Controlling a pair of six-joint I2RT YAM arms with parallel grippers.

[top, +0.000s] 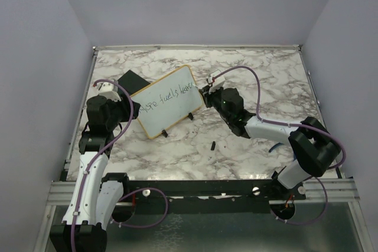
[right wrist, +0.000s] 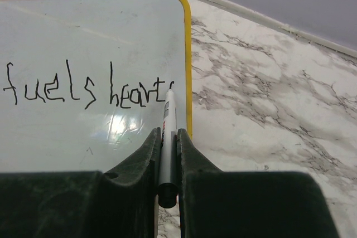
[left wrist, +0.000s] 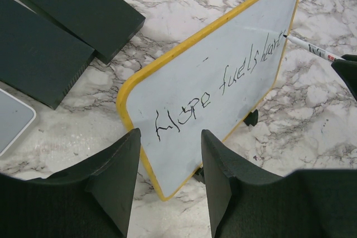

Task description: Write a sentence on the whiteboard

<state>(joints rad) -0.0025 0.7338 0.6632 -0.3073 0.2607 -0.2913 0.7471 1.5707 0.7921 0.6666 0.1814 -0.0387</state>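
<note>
The whiteboard (top: 171,110) with its yellow frame stands tilted on black feet left of the table's centre. The sentence (left wrist: 192,108) on it reads "Hope fuels heart" and the start of an "s" in thin dark strokes. My left gripper (left wrist: 170,137) is part open and holds nothing, and the board's near corner is seen beyond its fingers. My right gripper (right wrist: 167,133) is shut on a white marker (right wrist: 169,118). The marker's tip rests on the board just after the last letter (right wrist: 170,85), near the right frame edge. In the top view the right gripper (top: 207,94) sits at the board's right end.
Two flat black blocks (left wrist: 78,4) (left wrist: 39,54) lie on the marble beyond the board's left end. A small dark cap (top: 212,144) lies on the table in front of the board. A raised rail (top: 195,46) borders the table at the back.
</note>
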